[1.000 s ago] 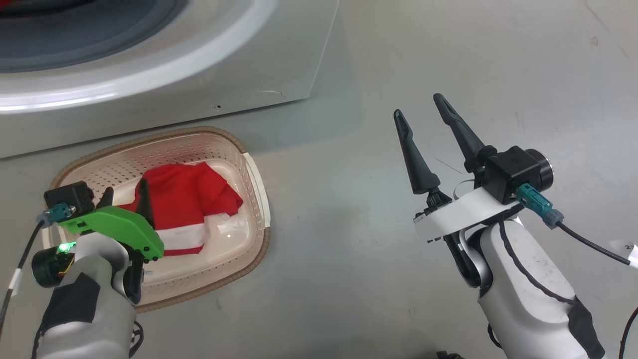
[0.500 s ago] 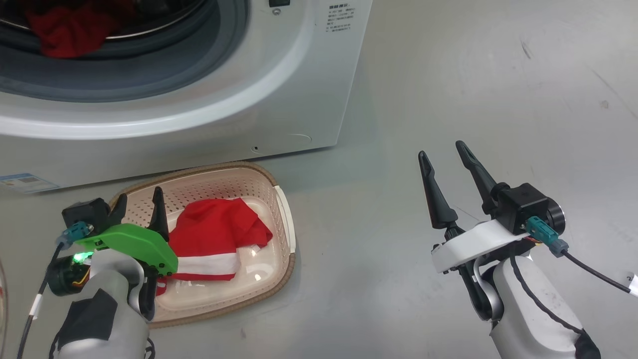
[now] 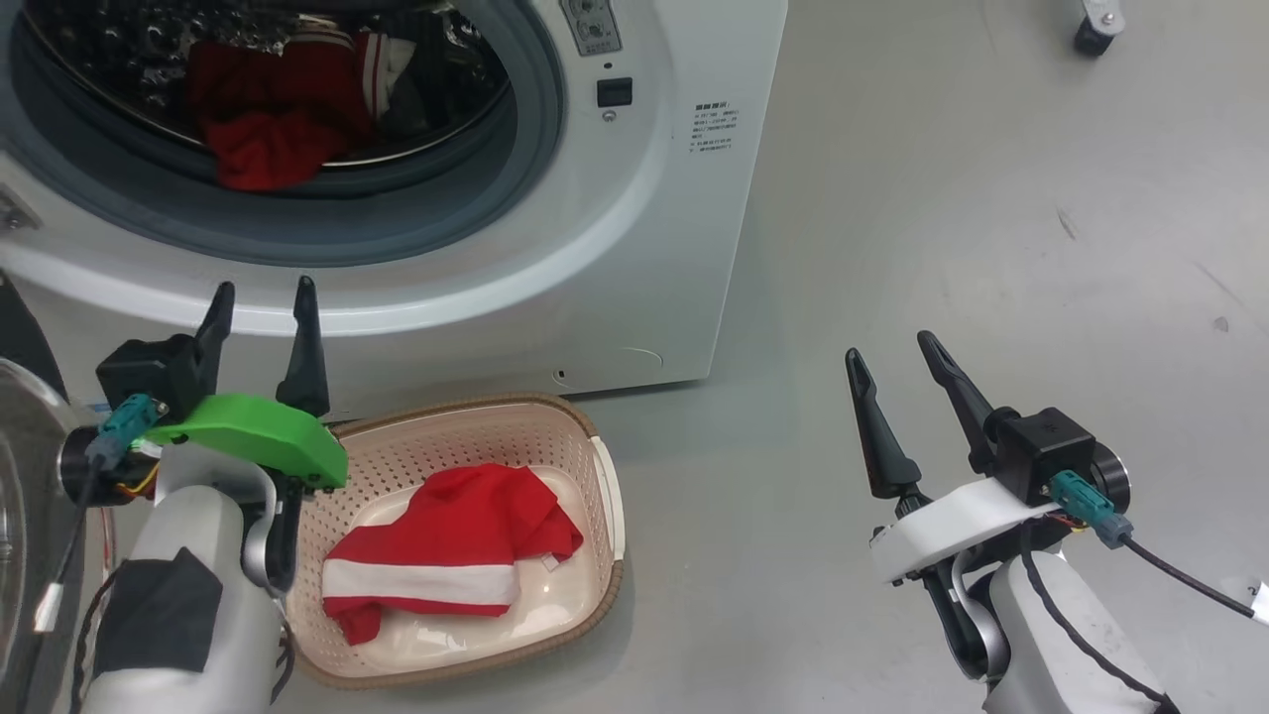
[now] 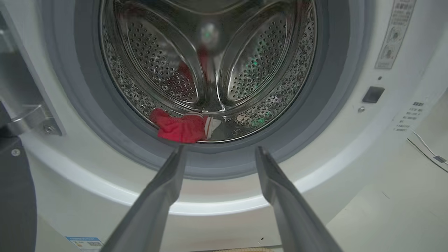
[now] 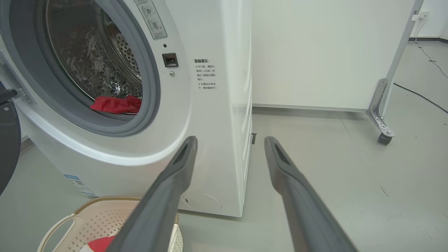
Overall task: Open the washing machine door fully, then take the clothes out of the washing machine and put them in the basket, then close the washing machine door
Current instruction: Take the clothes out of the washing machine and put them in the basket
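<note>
The washing machine [image 3: 644, 248] stands on the grey floor [image 3: 942, 248] with its door [image 3: 15, 466] swung open to the robot's left, the clear glass showing at the head view's left edge. Inside the perforated steel drum [image 4: 157, 70], a bunch of red clothes [image 3: 263, 129] with a white-striped band lies at the bottom, close behind the grey rubber ring [image 4: 80, 105]. The basket [image 3: 607, 496] sits on the floor just in front of the machine's lower front panel. A red garment with a white band [image 3: 446, 540] lies inside it. The left gripper [image 3: 263, 288] hovers by the basket's left end, fingers spread and empty, aimed at the lower rim of the drum opening. The right gripper [image 3: 889, 347] hangs well apart to the right over bare floor, fingers likewise spread, holding nothing.
</note>
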Tool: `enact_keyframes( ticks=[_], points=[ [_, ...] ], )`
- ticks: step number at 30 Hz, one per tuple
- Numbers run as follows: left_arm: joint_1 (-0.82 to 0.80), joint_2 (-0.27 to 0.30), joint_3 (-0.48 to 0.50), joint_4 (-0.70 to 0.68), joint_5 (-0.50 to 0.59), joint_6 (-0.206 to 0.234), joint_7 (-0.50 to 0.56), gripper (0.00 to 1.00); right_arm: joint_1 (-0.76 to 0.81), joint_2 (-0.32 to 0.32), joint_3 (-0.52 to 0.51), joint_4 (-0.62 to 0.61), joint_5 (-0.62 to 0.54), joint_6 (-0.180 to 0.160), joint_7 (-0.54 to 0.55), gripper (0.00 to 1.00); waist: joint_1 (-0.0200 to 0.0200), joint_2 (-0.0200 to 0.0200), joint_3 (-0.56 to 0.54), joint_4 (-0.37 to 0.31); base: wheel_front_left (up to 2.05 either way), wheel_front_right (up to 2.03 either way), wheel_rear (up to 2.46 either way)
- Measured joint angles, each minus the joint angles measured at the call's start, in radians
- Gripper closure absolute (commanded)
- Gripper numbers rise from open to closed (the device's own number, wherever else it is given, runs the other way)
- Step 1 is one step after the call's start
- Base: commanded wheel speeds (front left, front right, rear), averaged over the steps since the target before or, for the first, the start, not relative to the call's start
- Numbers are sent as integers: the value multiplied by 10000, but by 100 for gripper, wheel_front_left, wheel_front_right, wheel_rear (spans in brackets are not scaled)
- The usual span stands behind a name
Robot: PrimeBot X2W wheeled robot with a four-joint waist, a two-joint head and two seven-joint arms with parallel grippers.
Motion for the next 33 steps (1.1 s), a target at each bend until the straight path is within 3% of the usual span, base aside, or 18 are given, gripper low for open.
enact_keyframes(
  ticks=[19, 33],
  points=[
    [2940, 100, 123, -2522, 610, 709, -25, 0, 1253, 25, -186, 96, -12, 86, 0, 0, 0, 0, -1531, 250, 0, 0, 0],
    [4520, -52, -40, -3580, 616, 844, -27, 0, 1621, 65, -255, 46, -13, 77, 0, 0, 0, 0, -1887, 358, 0, 0, 0]
  ],
)
